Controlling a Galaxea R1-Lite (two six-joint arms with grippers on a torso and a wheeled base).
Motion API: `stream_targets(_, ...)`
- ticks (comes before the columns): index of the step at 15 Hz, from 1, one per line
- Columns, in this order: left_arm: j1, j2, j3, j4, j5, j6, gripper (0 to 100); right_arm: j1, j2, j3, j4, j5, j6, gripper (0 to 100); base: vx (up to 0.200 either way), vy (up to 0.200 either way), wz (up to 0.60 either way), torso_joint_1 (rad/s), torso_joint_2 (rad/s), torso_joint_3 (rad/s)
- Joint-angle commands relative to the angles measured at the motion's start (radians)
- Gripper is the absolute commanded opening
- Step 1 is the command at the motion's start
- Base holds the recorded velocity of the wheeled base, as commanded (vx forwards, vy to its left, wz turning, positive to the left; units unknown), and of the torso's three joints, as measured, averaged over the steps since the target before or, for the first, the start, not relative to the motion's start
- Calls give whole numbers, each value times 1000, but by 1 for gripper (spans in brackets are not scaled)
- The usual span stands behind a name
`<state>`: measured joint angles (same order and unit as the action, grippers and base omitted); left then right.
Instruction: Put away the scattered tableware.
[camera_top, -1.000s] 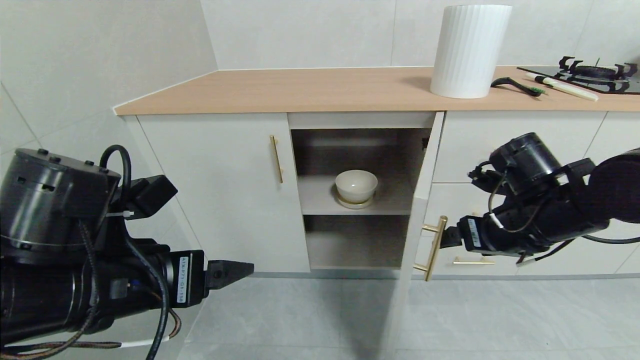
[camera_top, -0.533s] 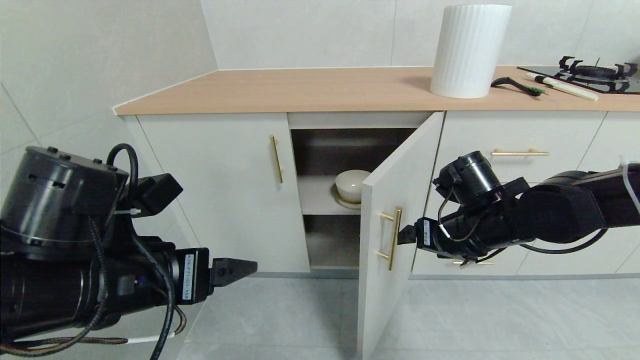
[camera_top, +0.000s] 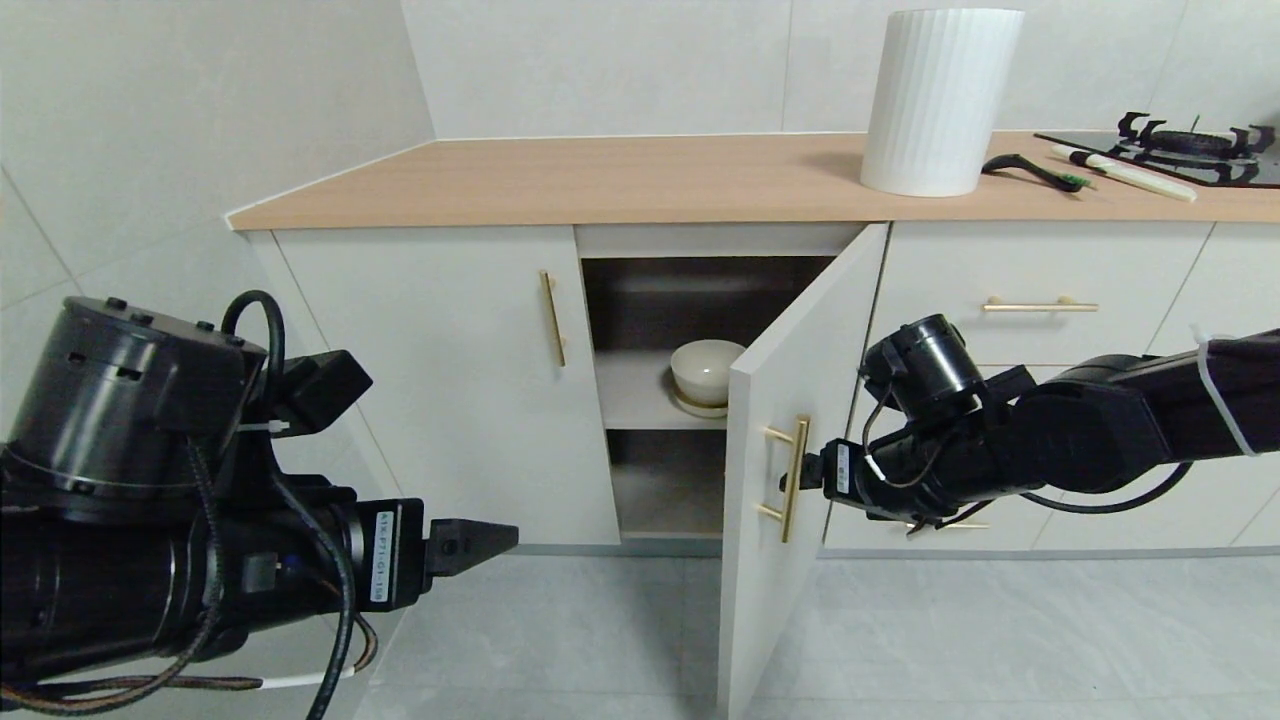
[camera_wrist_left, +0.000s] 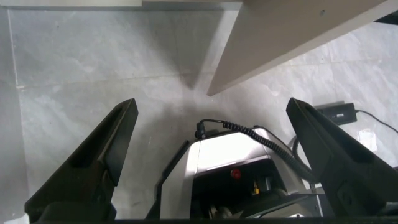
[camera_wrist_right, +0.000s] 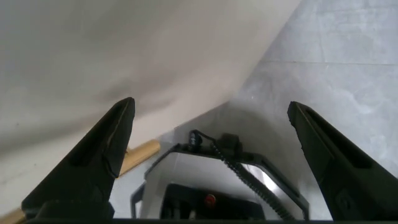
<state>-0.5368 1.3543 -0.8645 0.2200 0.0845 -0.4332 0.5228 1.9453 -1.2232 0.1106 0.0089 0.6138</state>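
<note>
A white bowl (camera_top: 706, 367) sits on a small plate (camera_top: 693, 406) on the middle shelf of the cabinet, partly hidden behind the half-shut cabinet door (camera_top: 770, 580). My right gripper (camera_top: 812, 470) is right at the door's gold handle (camera_top: 792, 478). In the right wrist view this gripper (camera_wrist_right: 211, 106) is open, with the door face (camera_wrist_right: 124, 50) and the handle (camera_wrist_right: 140, 152) close in front of it. My left gripper (camera_top: 490, 540) hangs low over the floor, left of the cabinet. The left wrist view shows it (camera_wrist_left: 211, 106) open and holding nothing, with the door's lower edge (camera_wrist_left: 292, 37) beyond.
On the wooden counter (camera_top: 600, 180) stand a tall white ribbed container (camera_top: 938, 100), a black tool (camera_top: 1035, 172), a white-handled knife (camera_top: 1125, 172) and a gas hob (camera_top: 1195, 145). The left cabinet door (camera_top: 450, 380) is closed. Drawers (camera_top: 1040, 305) lie behind my right arm.
The cabinet door has swung from wide open to about half shut, with my right gripper moving left along with its handle. The bowl is now partly hidden. My left arm barely shifted.
</note>
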Motion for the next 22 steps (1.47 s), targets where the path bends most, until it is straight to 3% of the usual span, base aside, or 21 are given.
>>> stream_targets(1,0,-1,1,1,0,1,100,0,3,1,-2,2,4,100,200,0,0,7,-2,7)
stream_targets(11,0,13,-1,-1,1,-1,100,43,57,-7,-180,-4,144,100,200,0,0,2,2,3)
stream_targets(16,0,14,-2,-2,20,-1,100,42,76,-12,-298,-38,225,100,0,0,0,0,0,0)
stream_targets(22,0,22,-2,-2,20,-1,100,40,136,-47,-419,-201,267,100,0,0,0,0,0,0)
